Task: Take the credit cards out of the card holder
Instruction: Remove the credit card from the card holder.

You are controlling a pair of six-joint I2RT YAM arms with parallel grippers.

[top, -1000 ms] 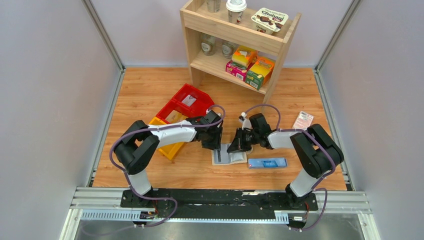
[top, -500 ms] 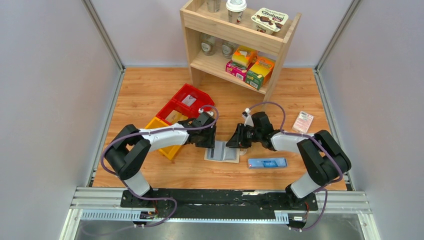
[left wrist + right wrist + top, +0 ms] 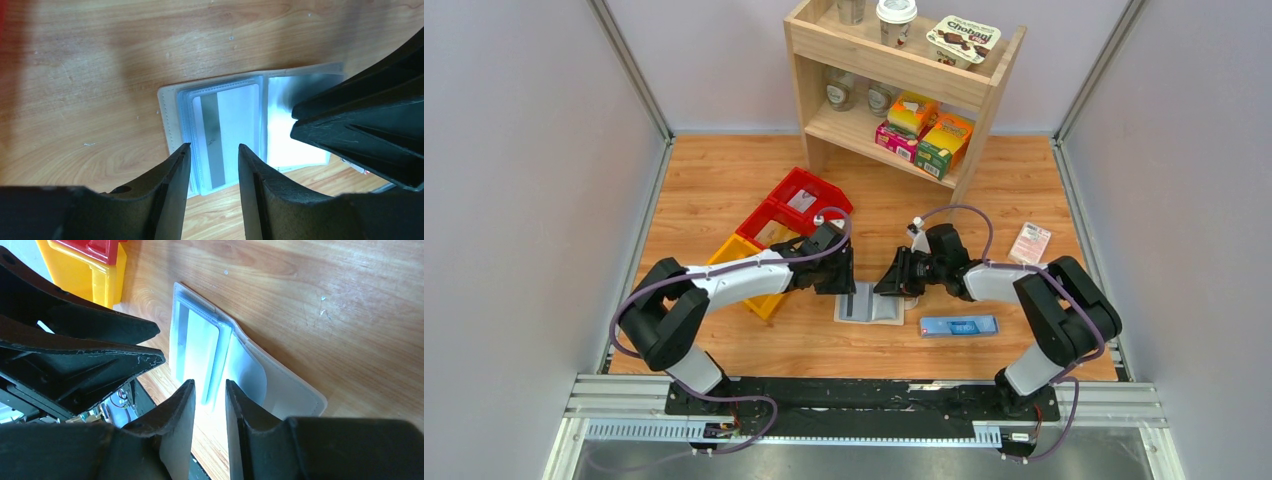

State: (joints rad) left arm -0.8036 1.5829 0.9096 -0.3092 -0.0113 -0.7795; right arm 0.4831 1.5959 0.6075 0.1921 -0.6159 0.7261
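The cream-beige card holder (image 3: pixel 871 304) lies open and flat on the wooden table, pale blue lining up. In the left wrist view its clear sleeves (image 3: pixel 225 125) hold a white card with a dark stripe (image 3: pixel 214 137). My left gripper (image 3: pixel 844 284) is open and empty, just above the holder's left half (image 3: pixel 214 147). My right gripper (image 3: pixel 894 286) is open and empty over the right half, with the holder's sleeves below its fingertips (image 3: pixel 210 385). The holder's cream cover (image 3: pixel 290 390) curves up a little at the right. The two grippers face each other closely.
A long blue box (image 3: pixel 959 326) lies just right of the holder. Red (image 3: pixel 802 203) and yellow (image 3: pixel 746 262) bins sit behind the left arm. A pink-white packet (image 3: pixel 1030 242) lies far right. A wooden shelf (image 3: pixel 904 90) with groceries stands at the back.
The card holder has slid a little left and away from the arms' bases. Both grippers have moved back with it, and the left elbow has moved further left.
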